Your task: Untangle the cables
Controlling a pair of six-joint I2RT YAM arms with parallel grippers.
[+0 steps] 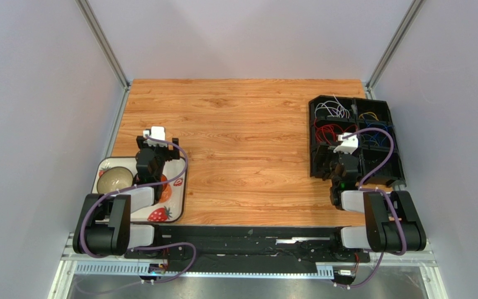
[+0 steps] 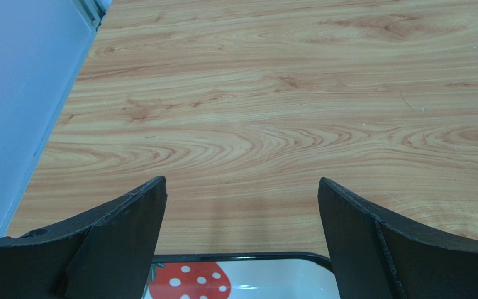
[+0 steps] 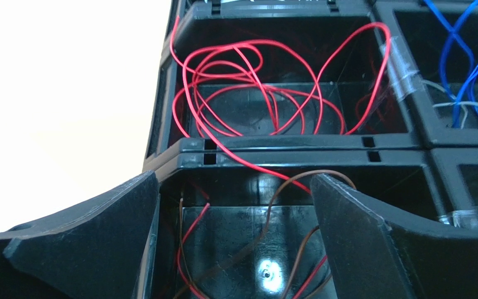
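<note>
The cables lie in a black compartment box (image 1: 382,163) at the right of the table: white (image 1: 334,110), yellow (image 1: 367,116), red (image 1: 326,132) and blue (image 1: 375,134) loops. In the right wrist view the red cable (image 3: 248,87) fills one compartment, and a strand runs over the divider into the nearer one, where it mixes with a brown cable (image 3: 297,187). My right gripper (image 3: 235,179) hangs open just above that near compartment (image 1: 338,163), holding nothing. My left gripper (image 2: 241,184) is open and empty over the far edge of a tray (image 1: 151,156).
A strawberry-patterned tray (image 1: 176,205) with a pale bowl (image 1: 114,180) sits at the near left, under the left arm; its black rim (image 2: 235,256) shows between the left fingers. Blue cable (image 3: 456,50) and grey cable (image 3: 459,106) occupy the neighbouring compartment. Grey walls enclose the wooden table (image 1: 241,143).
</note>
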